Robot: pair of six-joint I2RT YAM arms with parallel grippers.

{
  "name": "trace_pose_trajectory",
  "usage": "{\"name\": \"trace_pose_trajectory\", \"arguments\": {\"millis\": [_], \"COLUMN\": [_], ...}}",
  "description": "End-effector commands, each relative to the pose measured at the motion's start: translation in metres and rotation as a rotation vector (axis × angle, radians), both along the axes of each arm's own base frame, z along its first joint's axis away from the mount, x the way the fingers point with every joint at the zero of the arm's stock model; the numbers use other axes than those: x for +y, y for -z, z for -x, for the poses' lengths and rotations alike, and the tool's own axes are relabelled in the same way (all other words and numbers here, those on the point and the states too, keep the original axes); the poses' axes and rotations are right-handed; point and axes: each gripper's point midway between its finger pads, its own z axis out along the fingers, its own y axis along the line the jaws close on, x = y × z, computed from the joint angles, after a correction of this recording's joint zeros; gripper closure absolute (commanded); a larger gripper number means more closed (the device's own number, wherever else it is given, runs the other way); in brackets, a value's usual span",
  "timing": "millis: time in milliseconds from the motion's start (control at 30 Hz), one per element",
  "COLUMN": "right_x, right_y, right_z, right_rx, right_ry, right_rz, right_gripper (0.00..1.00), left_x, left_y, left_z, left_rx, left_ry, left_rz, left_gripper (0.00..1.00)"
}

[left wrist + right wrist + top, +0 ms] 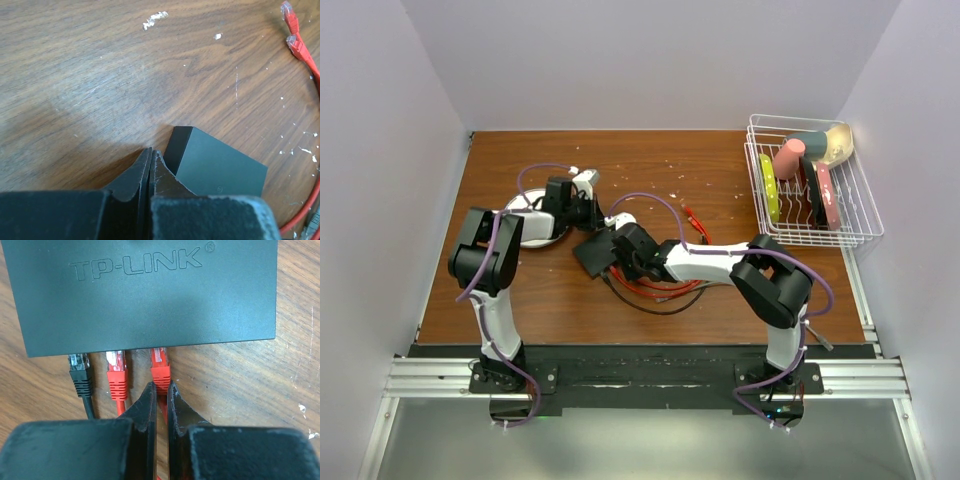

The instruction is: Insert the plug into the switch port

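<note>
Plug (160, 367), red with a clear tip, sits nose-first at the socket edge of the switch (150, 300). Its ribbed rear is pinched between the fingers of the right claw (160, 390). The switch lies straight ahead of that claw. The plug's long axis points squarely into the box, so I judge the coming push to be directly forward. Whether the plug is fully seated I cannot tell. Beside it, a second red plug (116, 375) and a black plug (80, 375) stand in neighbouring sockets.

The switch is a flat, matte, dark slab with embossed lettering, lying mid-worktop (240, 375) on scuffed wood grain. The left claw (151, 157) has its fingertips pressed together, holding nothing, just beside a corner of the switch; contact is unclear.
</note>
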Motion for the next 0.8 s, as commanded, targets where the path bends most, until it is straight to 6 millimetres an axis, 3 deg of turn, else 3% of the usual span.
{"name": "trace_pose_trajectory", "arguments": {"millis": [0,333,600,767], "right_x": [0.032,0.048,0.061,0.063], "right_y": [-0.079,-0.093,-0.099,-0.098], "right_z": [-0.067,-0.075,-0.089,-0.087], "right_rx": [-0.269,-0.287,-0.31,-0.295], "right_ry": [0.15,0.157,0.158,0.139], "right_rz": [-0.278,-0.363,-0.382,-0.38], "right_gripper": [1.0,1.0,1.0,1.0], "left_x": [-0.024,-0.028,-0.031,-0.03], "left_y": [0.052,0.057,0.059,0.06], "left_z": [0.117,0.137,0.143,0.144], "left_rx": [0.382,0.413,0.421,0.423], "left_ry": [0.155,0.171,0.183,0.186], "left_rz": [-0.02,-0.023,-0.023,-0.024], "left_gripper": [1.0,1.0,1.0,1.0]}}
